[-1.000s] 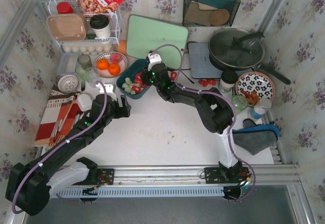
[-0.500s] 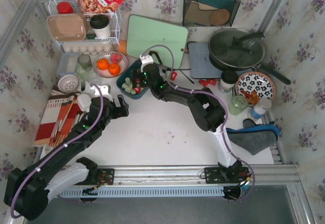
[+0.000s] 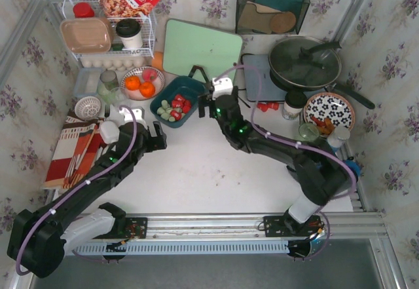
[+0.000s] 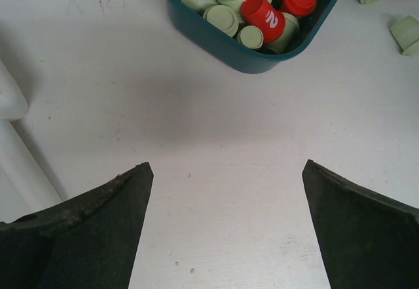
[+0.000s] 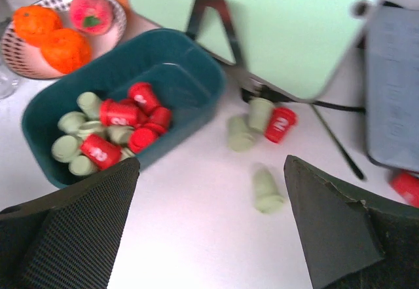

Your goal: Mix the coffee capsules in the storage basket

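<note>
Now the right claw [image 5: 211, 164] has pulled out of the storage basket [image 5: 186, 63] to its right side, spread and empty. The left claw [image 4: 226, 164] hovers spread on the near side. Inside, the coffee capsules [image 5: 116, 130] look only partly mixed, with the reds clumped together.

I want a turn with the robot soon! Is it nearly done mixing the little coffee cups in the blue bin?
Partly. Red and green coffee capsules lie jumbled together in the storage basket, so the mixing looks begun. Nothing is in hand: the left hand and right hand are both open and empty. Still left: several loose capsules lie on the table beside the basket, perhaps to go in.
</note>
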Robot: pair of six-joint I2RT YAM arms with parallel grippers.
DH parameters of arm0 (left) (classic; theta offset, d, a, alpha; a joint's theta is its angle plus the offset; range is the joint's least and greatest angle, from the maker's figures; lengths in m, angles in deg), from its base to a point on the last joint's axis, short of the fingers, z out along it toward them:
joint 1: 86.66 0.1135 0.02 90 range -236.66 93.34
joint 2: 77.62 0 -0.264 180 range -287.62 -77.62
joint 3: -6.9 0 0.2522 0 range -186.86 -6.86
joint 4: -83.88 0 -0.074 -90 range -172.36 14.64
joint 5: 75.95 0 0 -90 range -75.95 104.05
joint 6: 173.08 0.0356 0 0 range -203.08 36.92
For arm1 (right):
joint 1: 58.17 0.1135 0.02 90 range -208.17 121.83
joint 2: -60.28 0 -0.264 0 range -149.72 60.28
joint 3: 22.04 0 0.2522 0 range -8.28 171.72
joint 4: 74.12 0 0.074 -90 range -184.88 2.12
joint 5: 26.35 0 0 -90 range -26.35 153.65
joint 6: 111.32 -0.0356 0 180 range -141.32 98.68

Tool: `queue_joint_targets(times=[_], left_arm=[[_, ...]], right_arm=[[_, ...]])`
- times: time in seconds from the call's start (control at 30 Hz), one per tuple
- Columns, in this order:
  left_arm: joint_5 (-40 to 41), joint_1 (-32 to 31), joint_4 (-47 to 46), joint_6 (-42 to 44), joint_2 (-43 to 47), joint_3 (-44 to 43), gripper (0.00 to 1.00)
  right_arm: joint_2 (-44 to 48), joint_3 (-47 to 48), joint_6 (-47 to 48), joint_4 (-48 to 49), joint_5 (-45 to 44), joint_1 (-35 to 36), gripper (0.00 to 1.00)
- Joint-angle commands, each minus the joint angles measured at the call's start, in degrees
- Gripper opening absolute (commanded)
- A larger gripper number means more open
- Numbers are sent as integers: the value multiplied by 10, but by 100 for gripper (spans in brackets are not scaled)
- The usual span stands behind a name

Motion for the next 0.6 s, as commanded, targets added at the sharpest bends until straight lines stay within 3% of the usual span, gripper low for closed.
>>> queue_joint_targets(times=[0.0, 0.23, 0.57], left_arm=[[-8, 0, -5, -1, -8, -9, 100], [-6, 0, 6, -6, -12, -19, 99], [-3, -1, 26, -14, -24, -39, 99]], right_arm=[[77, -87, 17, 36, -113, 0, 100], [199, -253, 35, 82, -137, 0, 100], [307, -476, 107, 301, -137, 0, 100]])
